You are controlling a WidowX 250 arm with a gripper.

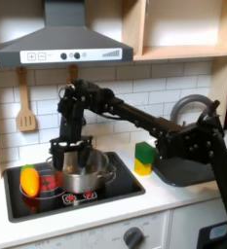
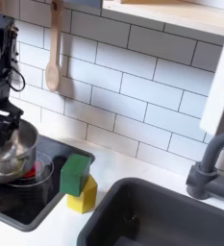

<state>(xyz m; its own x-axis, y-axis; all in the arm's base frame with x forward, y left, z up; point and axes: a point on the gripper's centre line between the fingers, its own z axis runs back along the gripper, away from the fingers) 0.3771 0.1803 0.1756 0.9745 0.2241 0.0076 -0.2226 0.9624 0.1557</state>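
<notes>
While the pincer [image 1: 74,154] reaches down into the steel pot [image 1: 86,176] on the stove [image 1: 125,189], its grip state unreadable, an orange object [image 1: 29,181] lies left in the first exterior view.

White counter [image 1: 105,216] carries a black stovetop [image 1: 125,185] set into it, sink [image 2: 171,216] beside it at the first exterior view's right. On the stovetop sit a metal pot [image 1: 86,175] and an orange-yellow item [image 1: 29,180] at its left. A green block on a yellow block [image 2: 78,183] stands on the counter between stovetop and sink.
</notes>
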